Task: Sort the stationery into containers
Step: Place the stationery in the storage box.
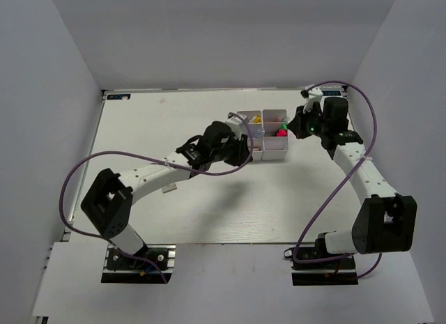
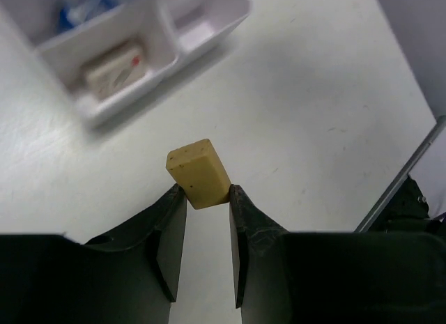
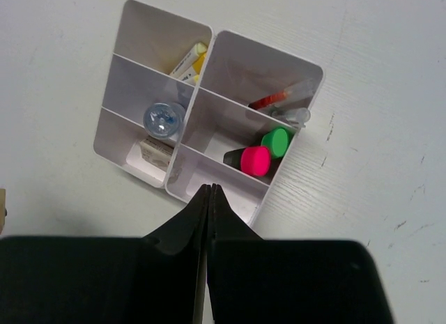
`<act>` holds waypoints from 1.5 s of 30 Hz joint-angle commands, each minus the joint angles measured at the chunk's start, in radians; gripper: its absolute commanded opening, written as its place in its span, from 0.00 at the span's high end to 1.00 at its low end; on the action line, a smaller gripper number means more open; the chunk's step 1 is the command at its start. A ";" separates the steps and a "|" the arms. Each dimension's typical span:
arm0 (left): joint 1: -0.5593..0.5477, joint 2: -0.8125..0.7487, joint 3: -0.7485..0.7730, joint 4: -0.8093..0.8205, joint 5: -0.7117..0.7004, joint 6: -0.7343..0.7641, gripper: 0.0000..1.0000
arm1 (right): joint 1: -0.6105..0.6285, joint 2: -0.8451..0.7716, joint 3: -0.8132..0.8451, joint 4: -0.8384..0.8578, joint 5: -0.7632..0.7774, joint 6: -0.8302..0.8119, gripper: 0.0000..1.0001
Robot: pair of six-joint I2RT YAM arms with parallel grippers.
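My left gripper [image 2: 202,193] is shut on a tan eraser block [image 2: 198,172] and holds it above the table, just short of the white compartment box [image 2: 209,31]. In the top view this gripper [image 1: 244,151] is at the box's near left corner [image 1: 255,155]. The nearest compartment holds a white eraser [image 2: 115,70]. My right gripper [image 3: 210,189] is shut and empty, beside the box's right edge. The box holds a pink highlighter [image 3: 256,160], a green highlighter [image 3: 278,141], a clear round container, pens [image 3: 279,97] and a white eraser [image 3: 155,148].
A yellow-and-white item [image 3: 189,59] lies in the far compartment. A small white piece [image 1: 169,189] lies on the table beside the left arm. Purple cables [image 1: 77,171] loop out from both arms. Grey walls enclose the table on three sides.
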 commanded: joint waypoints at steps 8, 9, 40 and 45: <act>0.015 0.303 0.356 0.173 0.120 0.228 1.00 | -0.053 -0.065 -0.038 0.048 -0.031 0.027 1.00; 0.015 0.327 0.394 0.173 0.120 0.228 1.00 | -0.056 -0.071 -0.041 0.049 -0.031 0.030 1.00; 0.005 0.548 0.558 0.110 0.117 0.173 0.82 | -0.136 -0.133 -0.144 0.089 -0.087 0.060 0.93; -0.004 0.568 0.568 0.089 0.126 0.164 0.78 | -0.142 -0.137 -0.154 0.095 -0.096 0.061 0.93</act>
